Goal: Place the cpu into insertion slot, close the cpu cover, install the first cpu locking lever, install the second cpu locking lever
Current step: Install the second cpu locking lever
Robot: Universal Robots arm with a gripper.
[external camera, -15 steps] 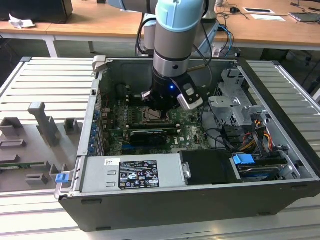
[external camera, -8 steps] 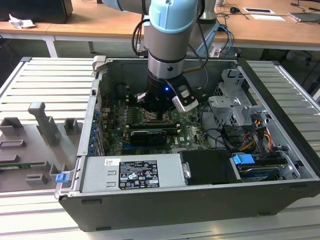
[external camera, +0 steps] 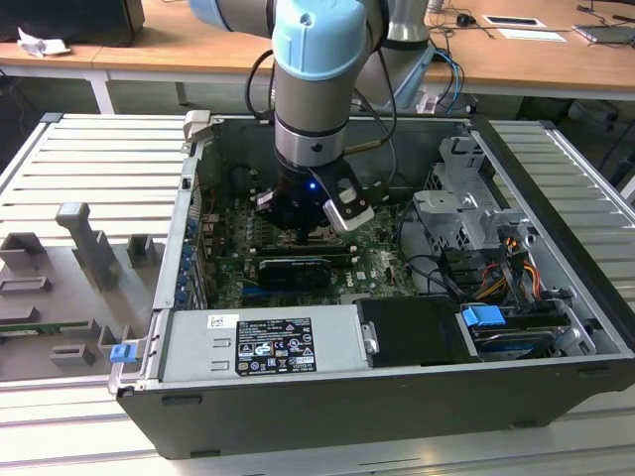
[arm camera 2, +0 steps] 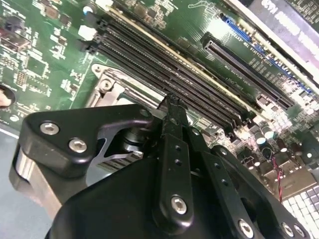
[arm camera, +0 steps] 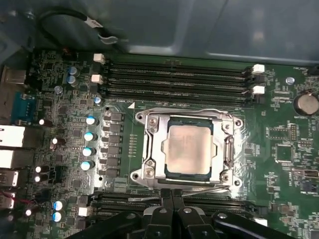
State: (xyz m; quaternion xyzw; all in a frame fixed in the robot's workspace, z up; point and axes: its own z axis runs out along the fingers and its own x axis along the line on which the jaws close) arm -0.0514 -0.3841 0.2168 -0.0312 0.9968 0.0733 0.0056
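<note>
While the cpu [arm camera: 189, 151] is seated in the slot [arm camera: 149, 149] with the cover [arm camera: 227, 149] closed around it, the end effector [arm camera: 172, 199] is held just beside the socket's edge, fingers apparently clenched together (nothing grasped).

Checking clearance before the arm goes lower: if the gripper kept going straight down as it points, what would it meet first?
Probably the cpu cover's near edge, where the gripper sits just above; depth is unclear.
</note>
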